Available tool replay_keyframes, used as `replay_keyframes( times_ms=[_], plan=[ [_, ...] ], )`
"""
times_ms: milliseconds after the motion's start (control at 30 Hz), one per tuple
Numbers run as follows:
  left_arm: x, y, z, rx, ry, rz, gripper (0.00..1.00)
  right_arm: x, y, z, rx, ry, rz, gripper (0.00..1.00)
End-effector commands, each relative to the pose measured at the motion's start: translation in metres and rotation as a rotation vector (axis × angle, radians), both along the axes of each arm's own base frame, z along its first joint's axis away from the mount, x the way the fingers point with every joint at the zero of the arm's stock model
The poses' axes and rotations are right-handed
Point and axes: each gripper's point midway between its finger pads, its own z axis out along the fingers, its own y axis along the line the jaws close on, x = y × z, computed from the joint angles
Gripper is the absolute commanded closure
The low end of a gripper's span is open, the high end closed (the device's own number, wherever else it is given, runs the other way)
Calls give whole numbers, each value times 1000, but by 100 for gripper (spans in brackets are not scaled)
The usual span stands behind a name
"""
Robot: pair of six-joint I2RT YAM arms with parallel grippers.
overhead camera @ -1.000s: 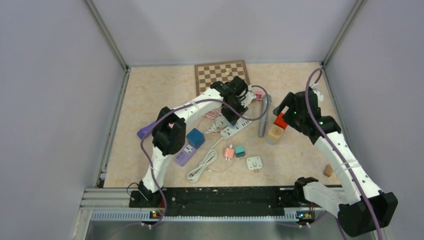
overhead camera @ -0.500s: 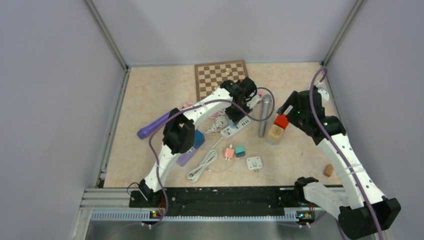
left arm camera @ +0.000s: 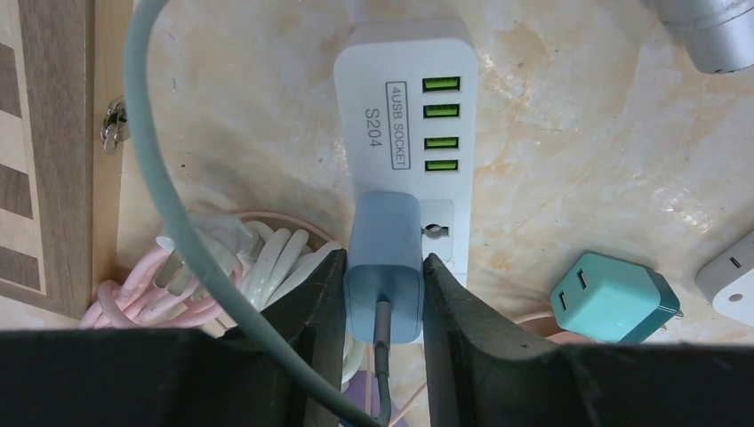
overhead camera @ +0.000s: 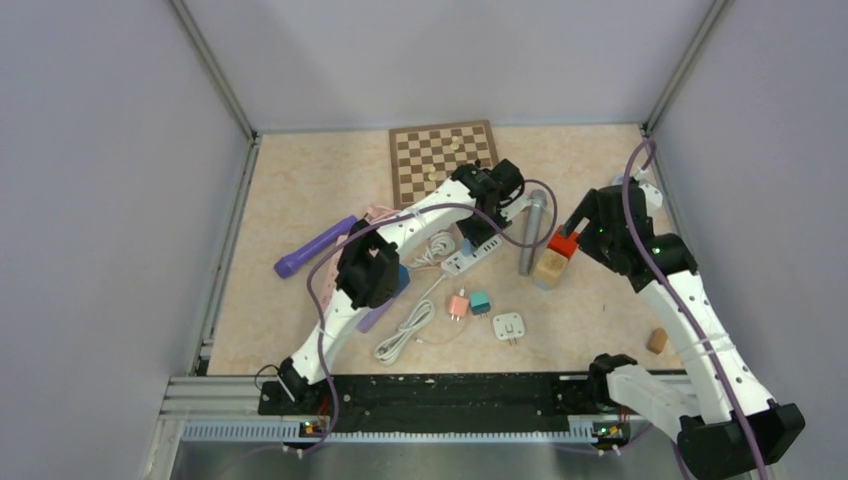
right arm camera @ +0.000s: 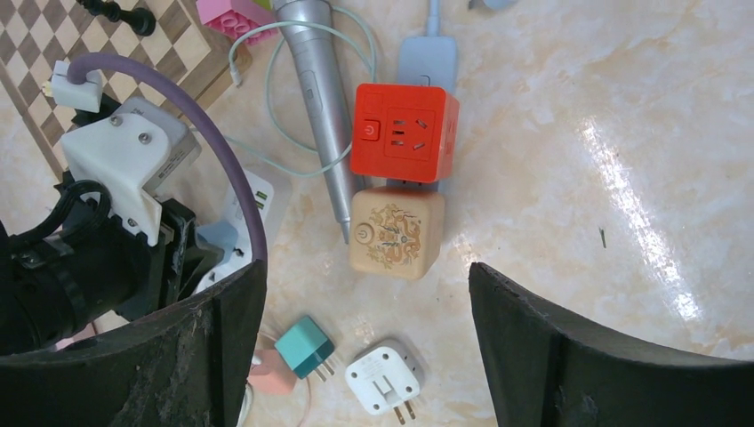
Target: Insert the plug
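Grey walls (overhead camera: 450,60) enclosed a glossy marbled worktop (overhead camera: 300,180). Left claw (left arm camera: 384,267) pinched a smooth blue plug (left arm camera: 384,227) at the white strip (left arm camera: 405,80); right claw (right arm camera: 360,289) gaped.

Lighting is bright, even and overhead. Glare streaks the tabletop (right arm camera: 636,213) in the right wrist view. Shadows are soft, focus sharp.

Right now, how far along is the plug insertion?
Done: the left gripper is shut on the blue plug, which is lined up on the white power strip below its USB ports. In hand: the insertion itself; the prongs are hidden, so seating is unconfirmed. Left: seat fully, then release. The right gripper hangs open above the red socket cube.
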Motion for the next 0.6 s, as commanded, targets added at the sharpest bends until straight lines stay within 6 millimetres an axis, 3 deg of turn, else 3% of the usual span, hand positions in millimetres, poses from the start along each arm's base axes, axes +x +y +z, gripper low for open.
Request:
replay_keyframes(
  times_ms=[0,100,200,233,267,300,333,433,567],
  plan=[
    [-20,32,-87,191,142,-14,100,-1,-6,25,3,-67,-25,18],
    [-26,39,-93,220,162,14,100,-2,-6,25,6,-69,-26,18],
    [-22,33,-79,181,137,21,97,0,-5,27,6,-72,-19,11],
    [-18,28,-69,152,111,20,81,1,-4,29,4,-74,-5,6],
    [-14,20,-57,106,91,8,59,1,-3,31,3,-79,4,2],
    [-10,11,-41,53,65,-10,24,1,-2,32,-3,-78,14,1],
    [-5,4,-26,6,28,-14,4,1,-3,33,-11,-78,25,1],
    [13,-17,30,-152,-112,-8,1,-6,-9,30,-48,-60,24,1],
    [31,-19,83,-246,-276,15,1,-11,3,21,-6,-55,89,1]
  ],
)
